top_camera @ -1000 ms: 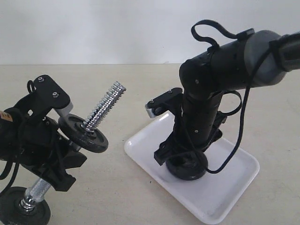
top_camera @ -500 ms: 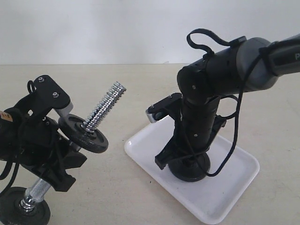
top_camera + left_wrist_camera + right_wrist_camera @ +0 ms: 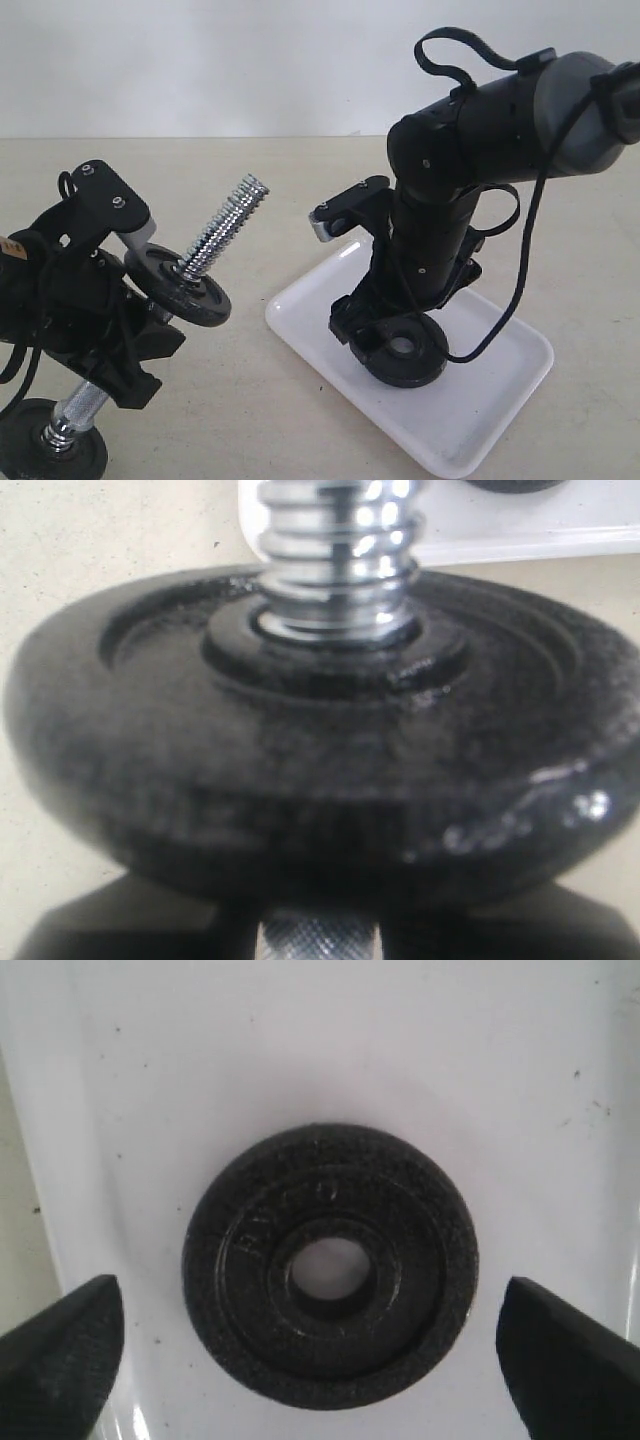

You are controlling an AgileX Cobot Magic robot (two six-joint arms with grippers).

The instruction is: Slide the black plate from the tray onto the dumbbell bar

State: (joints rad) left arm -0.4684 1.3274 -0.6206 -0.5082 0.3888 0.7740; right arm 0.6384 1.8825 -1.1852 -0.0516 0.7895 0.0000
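While the one black plate (image 3: 405, 350) lies flat on the single tray (image 3: 480, 420) at lower right, the right gripper (image 3: 315, 1345) hangs over it, jaws wide apart. At lower left, the left gripper (image 3: 120, 340) clamps the one dumbbell bar (image 3: 220, 232), which carries two fitted discs (image 3: 180, 287).

My tally
One black plate (image 3: 405, 352), one tray (image 3: 505, 395), one dumbbell bar (image 3: 226, 224); two more discs: upper disc (image 3: 185, 292), lower disc (image 3: 52, 456).
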